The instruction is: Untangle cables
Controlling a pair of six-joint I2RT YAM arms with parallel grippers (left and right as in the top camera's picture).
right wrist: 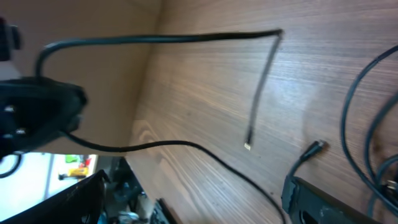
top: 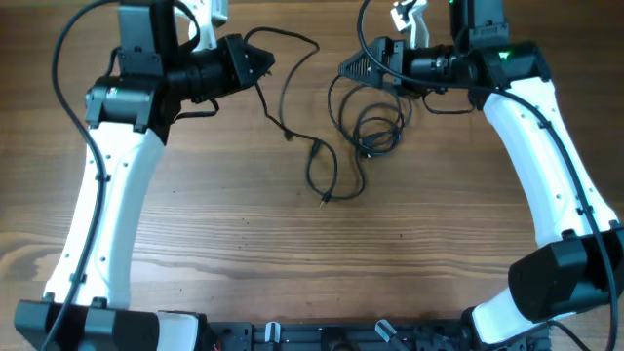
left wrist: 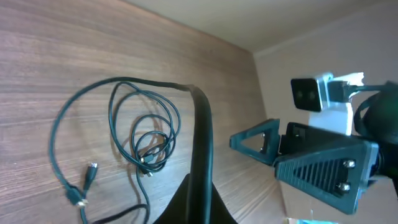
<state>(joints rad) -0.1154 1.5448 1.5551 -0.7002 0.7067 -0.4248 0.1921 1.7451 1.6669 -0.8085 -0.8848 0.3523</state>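
A thin black cable (top: 292, 39) runs from my left gripper (top: 259, 60), loops to the right and drops to a free end (top: 289, 135). The left gripper (left wrist: 200, 205) is shut on this black cable (left wrist: 203, 134). A dark green cable lies coiled (top: 376, 129) under my right gripper (top: 359, 68), and it also shows in the left wrist view (left wrist: 149, 146). Another strand (top: 322, 175) curls at the table's middle and ends in a plug (top: 323, 200). The right gripper (right wrist: 193, 196) is open, with the black cable (right wrist: 186, 144) passing across the table between its fingers.
The wooden table (top: 292, 263) spreads bare toward the front. A white camera mount (top: 405, 15) is fixed to the right arm's wrist. The table's back edge and a wall show in the left wrist view (left wrist: 298, 43).
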